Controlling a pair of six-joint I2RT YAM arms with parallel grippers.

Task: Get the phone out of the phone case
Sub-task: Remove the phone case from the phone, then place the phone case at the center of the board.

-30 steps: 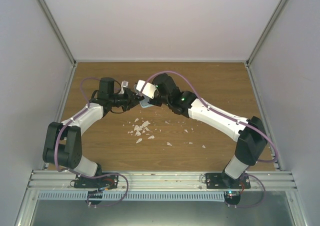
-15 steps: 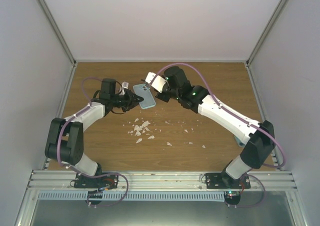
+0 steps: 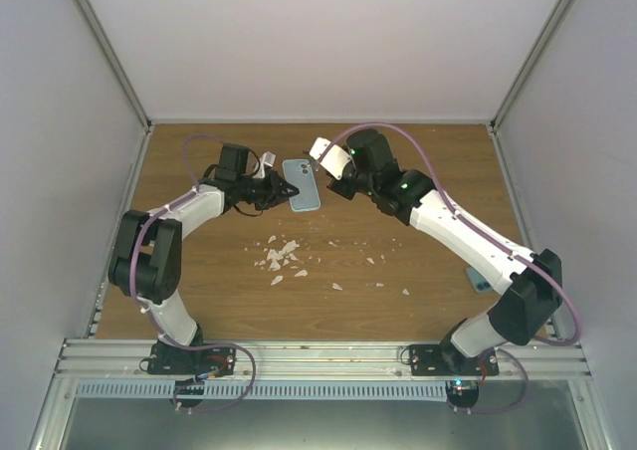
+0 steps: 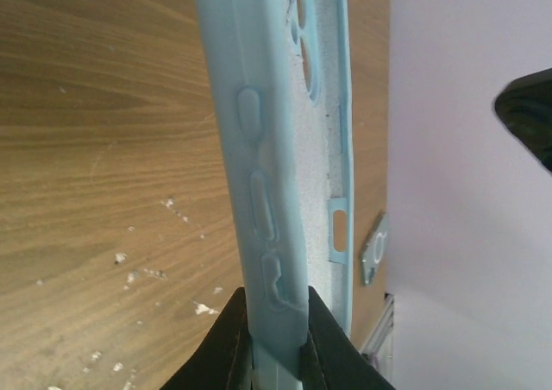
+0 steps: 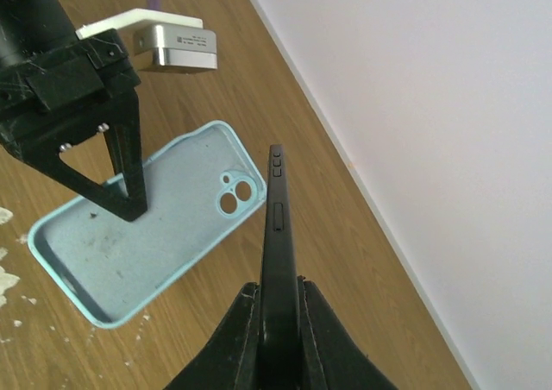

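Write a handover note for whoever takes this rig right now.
Left gripper: fingers shut on one edge of the light blue phone case, held over the wooden table.
Right gripper: fingers shut on the dark phone, held edge-on beside the case and apart from it.
Done: the phone is out and the case is empty.
Left: probably only to set both down.
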